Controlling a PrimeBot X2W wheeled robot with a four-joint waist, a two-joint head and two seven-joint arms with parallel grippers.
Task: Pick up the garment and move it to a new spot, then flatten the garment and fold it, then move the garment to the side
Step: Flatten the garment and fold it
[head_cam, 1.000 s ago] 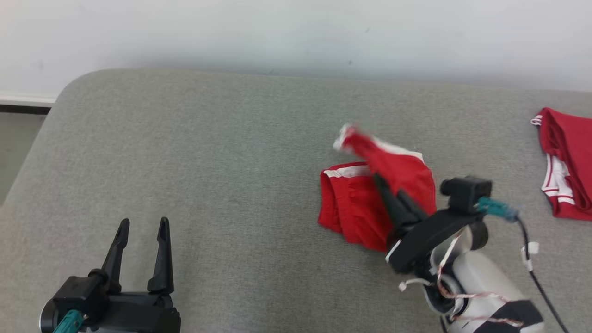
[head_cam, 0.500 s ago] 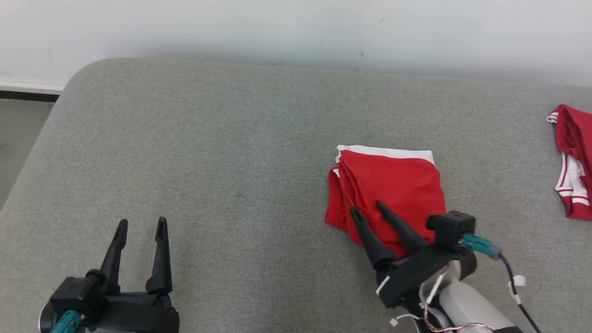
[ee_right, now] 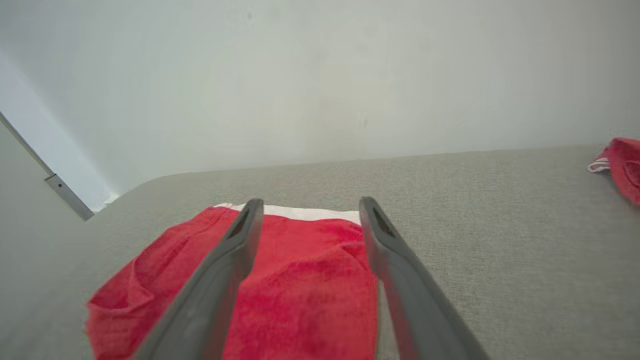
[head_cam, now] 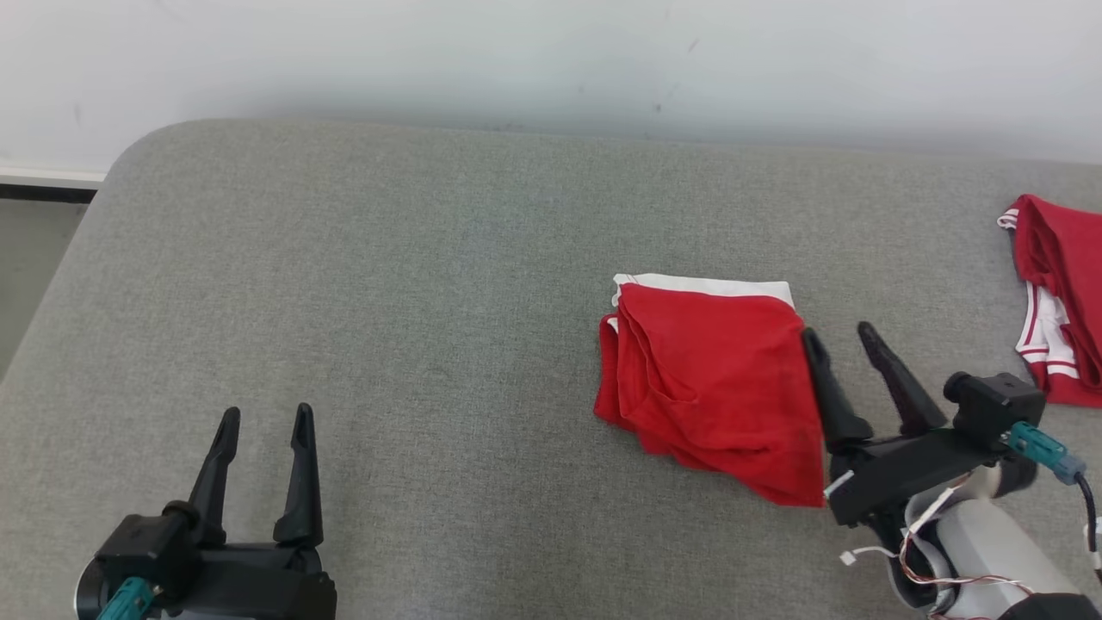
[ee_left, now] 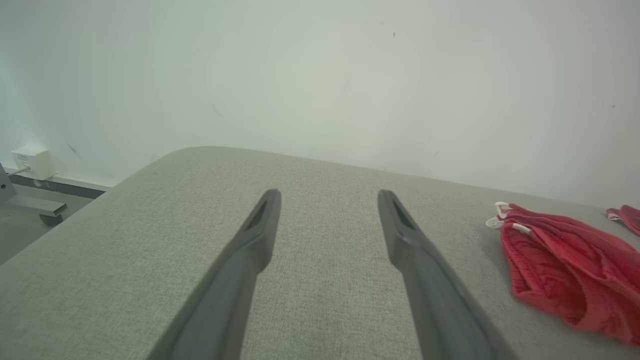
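The garment is a red piece with a white band, lying folded on the grey padded table right of centre. It also appears at the right of the left wrist view and under the fingers in the right wrist view. My right gripper stands open at the garment's right edge, holding nothing; in its own view the right gripper hangs over the cloth. My left gripper rests open at the lower left, far from the garment; the left gripper has bare table between its fingers.
A second red and white garment lies at the table's far right edge, also seen as a red garment in the right wrist view. A pale wall runs behind the table. The table's rounded left corner drops to the floor.
My right gripper let go of the garment's flap, which dropped flat onto the folded pile. The gripper opened and drew back to the garment's right edge. The left gripper stayed still.
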